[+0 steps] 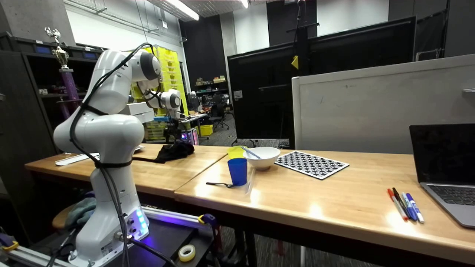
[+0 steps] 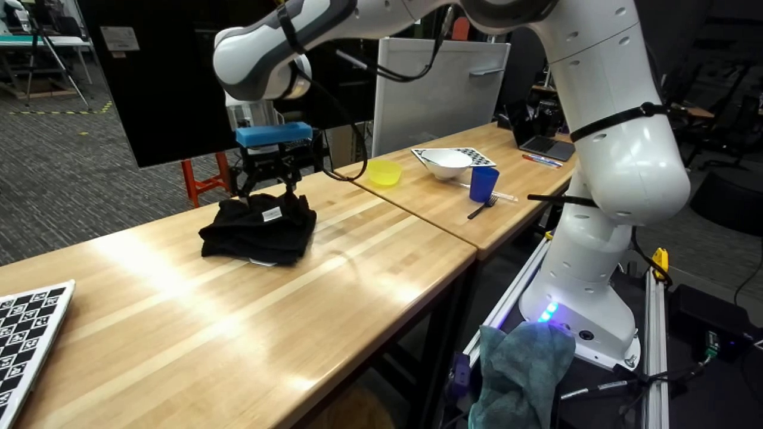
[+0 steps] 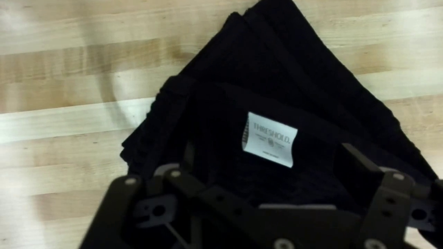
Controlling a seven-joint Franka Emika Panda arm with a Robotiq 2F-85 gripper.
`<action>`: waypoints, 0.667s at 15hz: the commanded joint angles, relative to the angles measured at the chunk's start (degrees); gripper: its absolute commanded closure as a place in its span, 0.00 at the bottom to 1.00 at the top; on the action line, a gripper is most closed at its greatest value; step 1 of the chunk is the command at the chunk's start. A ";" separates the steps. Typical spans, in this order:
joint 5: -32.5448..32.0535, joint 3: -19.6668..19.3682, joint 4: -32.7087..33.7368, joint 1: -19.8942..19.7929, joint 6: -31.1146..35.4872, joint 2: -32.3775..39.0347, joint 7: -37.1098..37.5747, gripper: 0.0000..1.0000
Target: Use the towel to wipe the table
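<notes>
While the gripper [image 3: 268, 148] stands over the black towel [image 2: 256, 235], its fingers [image 3: 356, 168] are spread wide, and in the wrist view the cloth lies beneath the gap, its white label [image 3: 270, 140] showing between them. Nothing is pinched. Whether the tips touch the topmost folds cannot be told; in an exterior view they meet the towel's outline.

Towel: bunched and folded over itself on the wooden table [image 2: 357, 280]. Other items, located from the towel: yellow bowl [image 2: 384, 173] nearest, just across the seam [image 2: 411, 210]; white bowl [image 2: 447, 165] and blue cup [image 2: 483, 183] farther past it; patterned board [image 2: 27, 342] well apart, on the opposite side. (A grey-green cloth [image 2: 524, 375] lies near the robot base [image 2: 581, 316], well apart from the towel; I take the black one as meant, since the gripper is over it.)

Progress, my estimate: positioning looks done or nearly so; grasp not made; wiping not begun. I cannot make out a smear or wet streak by which to tell a wiped stretch, so the estimate rests on the towel's free, heaped state. Left to do: close on a fold, press the cloth down, sweep it over the wood, let go. Strokes are probably best kept on the towel's side of the seam, away from bowls and cup.
</notes>
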 commanded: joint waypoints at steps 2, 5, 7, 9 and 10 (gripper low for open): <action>-3.48 -2.27 -2.62 2.14 4.16 0.95 2.20 0.00; -3.47 -2.50 -4.15 2.40 7.00 1.99 2.49 0.00; -3.12 -2.54 -5.18 2.44 8.77 2.33 2.52 0.25; -3.14 -2.70 -5.91 2.55 10.01 2.34 2.97 0.32; -3.20 -2.77 -6.16 2.60 10.56 2.11 3.15 0.39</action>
